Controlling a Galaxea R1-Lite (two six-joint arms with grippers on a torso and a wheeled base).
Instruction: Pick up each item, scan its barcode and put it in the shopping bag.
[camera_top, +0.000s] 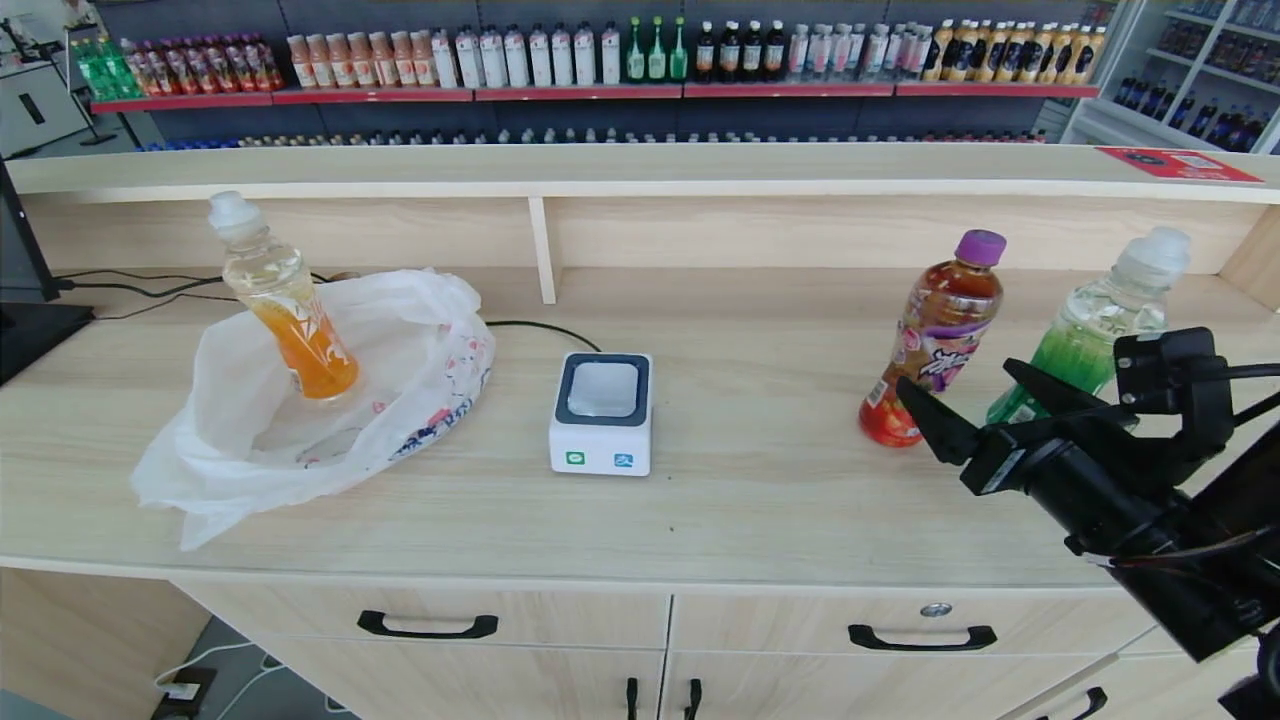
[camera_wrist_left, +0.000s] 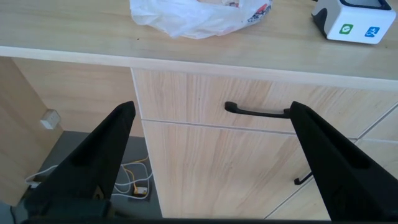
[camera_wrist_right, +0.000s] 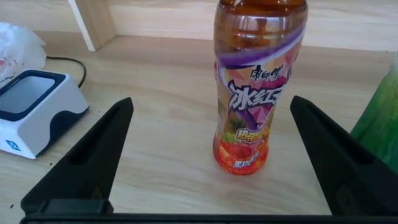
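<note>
The purple-capped tea bottle (camera_top: 935, 340) stands upright on the wooden counter (camera_top: 760, 500), on the robot's right side. Its long axis is vertical, its cap points up, and its printed label faces the right gripper (camera_top: 955, 375). That gripper hovers low over the counter just in front of the bottle. Its two black fingers are spread wide, with the bottle framed between them and untouched.

Just beside the tea bottle, farther to the right, a green bottle (camera_top: 1095, 325) with a clear cap also stands upright. The white barcode scanner (camera_top: 601, 412) sits mid-counter with its window facing up.

To the left lies the crumpled white shopping bag (camera_top: 300, 420), with an orange drink bottle (camera_top: 285, 300) standing in it, cap up.

The left gripper (camera_wrist_left: 211, 106) hangs below the counter's edge, in front of a drawer with a black handle (camera_wrist_left: 258, 112). Its fingers are wide apart and hold nothing.
</note>
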